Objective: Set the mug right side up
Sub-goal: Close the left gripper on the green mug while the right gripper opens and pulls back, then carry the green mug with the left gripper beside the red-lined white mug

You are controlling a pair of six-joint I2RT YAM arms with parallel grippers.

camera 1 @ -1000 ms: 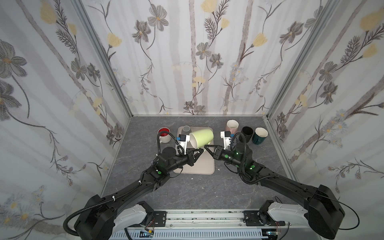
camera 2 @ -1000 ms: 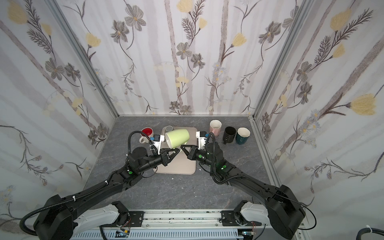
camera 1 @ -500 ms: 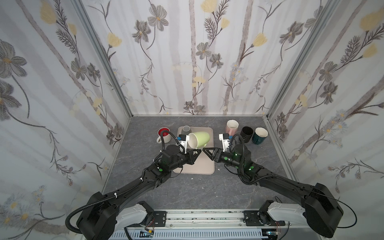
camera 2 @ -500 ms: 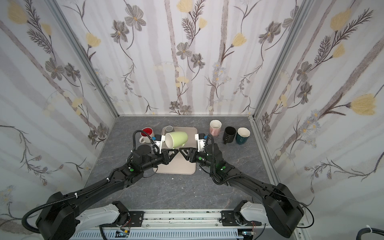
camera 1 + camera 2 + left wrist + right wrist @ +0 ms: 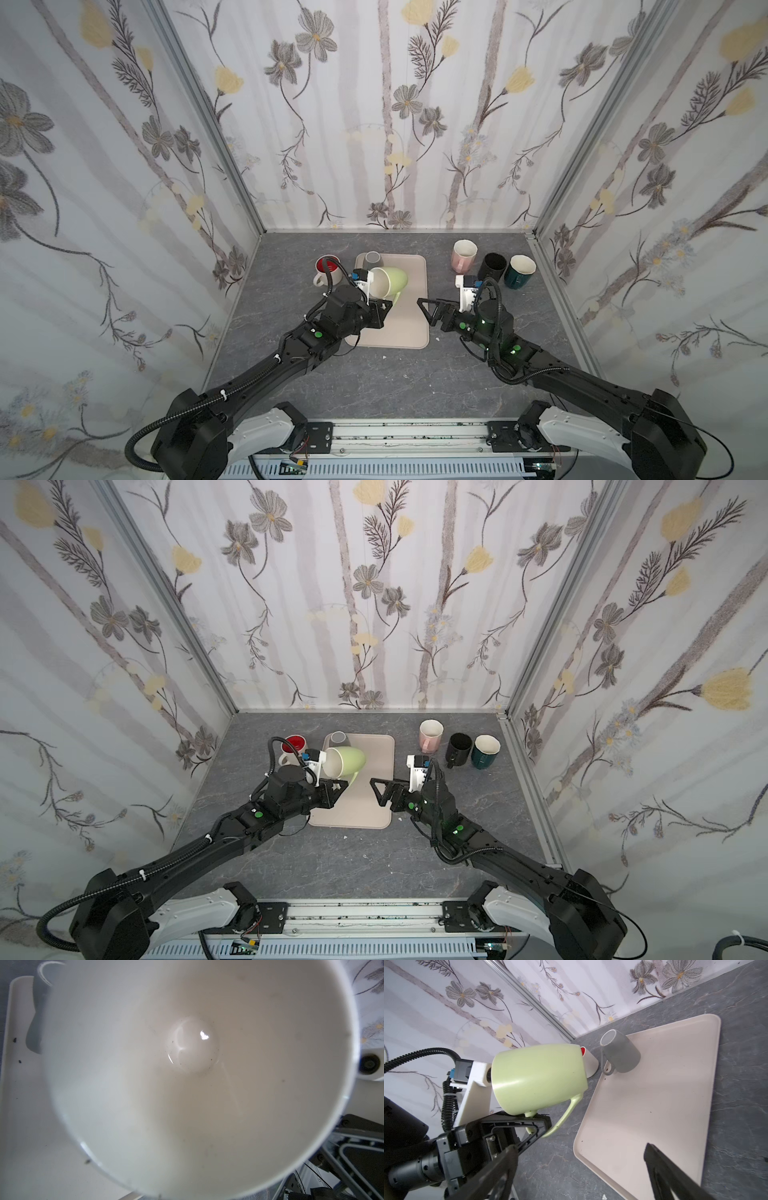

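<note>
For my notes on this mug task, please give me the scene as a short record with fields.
green mug: held in the air, tipped sideways
left gripper: fingers shut on its handle
right gripper: open, apart from green mug
grey mug: on tray, apparently upside down
others: red-lined mug left of tray; pink mug, black mug, teal mug upright at right

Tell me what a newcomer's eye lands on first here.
The pale green mug hangs in the air on its side, the left gripper shut on its handle, above the left part of the beige tray. The right gripper hovers empty at the tray's right edge, jaws wide open. A grey mug stands mouth-down at the tray's far left corner; a pink mug, a black mug and a dark green mug stand upright at the far right.
</note>
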